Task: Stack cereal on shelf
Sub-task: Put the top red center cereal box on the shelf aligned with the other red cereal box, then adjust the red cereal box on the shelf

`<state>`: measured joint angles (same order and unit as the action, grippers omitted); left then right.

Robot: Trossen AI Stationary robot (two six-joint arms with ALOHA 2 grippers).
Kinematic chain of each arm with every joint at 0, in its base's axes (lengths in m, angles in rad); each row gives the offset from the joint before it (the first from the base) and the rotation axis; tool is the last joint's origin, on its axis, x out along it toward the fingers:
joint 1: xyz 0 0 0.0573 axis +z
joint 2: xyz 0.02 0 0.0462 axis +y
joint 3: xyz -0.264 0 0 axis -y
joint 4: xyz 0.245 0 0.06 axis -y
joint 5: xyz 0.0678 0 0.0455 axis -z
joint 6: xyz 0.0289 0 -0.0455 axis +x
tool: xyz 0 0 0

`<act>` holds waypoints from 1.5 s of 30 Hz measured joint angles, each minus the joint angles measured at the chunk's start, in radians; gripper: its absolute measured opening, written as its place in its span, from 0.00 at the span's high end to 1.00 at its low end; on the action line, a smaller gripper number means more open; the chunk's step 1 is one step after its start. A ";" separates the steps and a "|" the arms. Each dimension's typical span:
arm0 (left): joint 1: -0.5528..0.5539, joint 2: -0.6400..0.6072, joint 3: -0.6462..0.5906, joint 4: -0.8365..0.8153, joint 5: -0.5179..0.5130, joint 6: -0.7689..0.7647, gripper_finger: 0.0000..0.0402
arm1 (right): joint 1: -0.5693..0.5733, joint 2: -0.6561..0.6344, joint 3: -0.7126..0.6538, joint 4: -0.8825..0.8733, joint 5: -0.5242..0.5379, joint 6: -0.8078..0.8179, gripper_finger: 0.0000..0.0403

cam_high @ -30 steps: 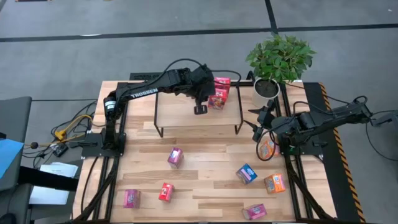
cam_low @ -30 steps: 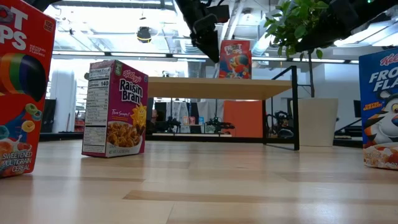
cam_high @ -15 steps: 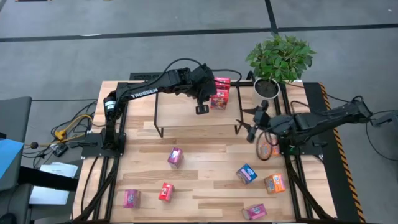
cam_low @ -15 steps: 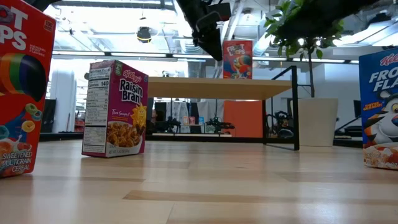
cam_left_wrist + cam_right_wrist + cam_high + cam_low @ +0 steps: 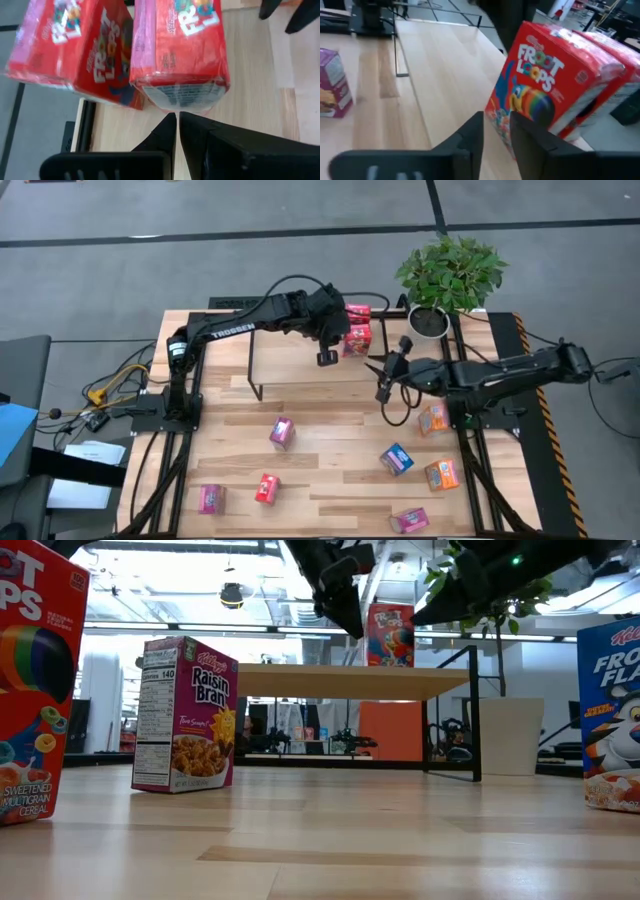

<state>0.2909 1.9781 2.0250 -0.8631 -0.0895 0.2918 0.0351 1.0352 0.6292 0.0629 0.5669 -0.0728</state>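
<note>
Two red cereal boxes stand at the right end of the shelf, a black tube rack with a light board. The nearer red box stands upright on the board. My left gripper is shut and reaches over the shelf to this box from its left. My right gripper hovers by the shelf's right front leg, its fingers a little apart with nothing between them; the red box lies just beyond them. An orange cereal box lies on the table behind it. My left gripper meets the nearer red box with its shut fingertips on the narrow printed side panel that faces the table's left. The fingers slant down from the upper left. The box stays upright on the shelf board.
Loose boxes lie on the near half of the table: magenta, red, magenta, blue, orange, magenta. A potted plant stands at the far right corner. Large boxes fill the low view's foreground.
My right gripper has travelled toward the table's left, away from the orange box left lying on the table, up to the shelf's right end. My left gripper has edged toward the right, and the nearer red box has slid a little to the right along the shelf board.
</note>
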 joint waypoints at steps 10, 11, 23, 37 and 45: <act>0.003 0.005 -0.015 0.040 -0.003 0.021 0.97 | -0.066 0.002 0.000 0.000 -0.047 -0.017 0.84; 0.003 0.005 -0.015 0.044 -0.003 0.021 0.97 | -0.072 0.002 0.000 -0.001 -0.047 -0.017 0.84; 0.003 0.005 -0.015 0.070 -0.013 0.027 0.97 | -0.097 0.002 0.000 -0.001 -0.047 -0.022 0.84; 0.089 0.003 -0.005 0.066 -0.106 0.104 1.00 | -0.030 -0.065 0.000 0.002 -0.038 -0.059 0.84; 0.139 0.003 -0.007 0.145 0.029 0.067 1.00 | -0.030 -0.068 0.000 -0.018 -0.038 -0.059 0.84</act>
<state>0.4301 1.9812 2.0183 -0.7184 -0.0609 0.3591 0.0047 0.9676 0.6289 0.0450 0.5285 -0.1322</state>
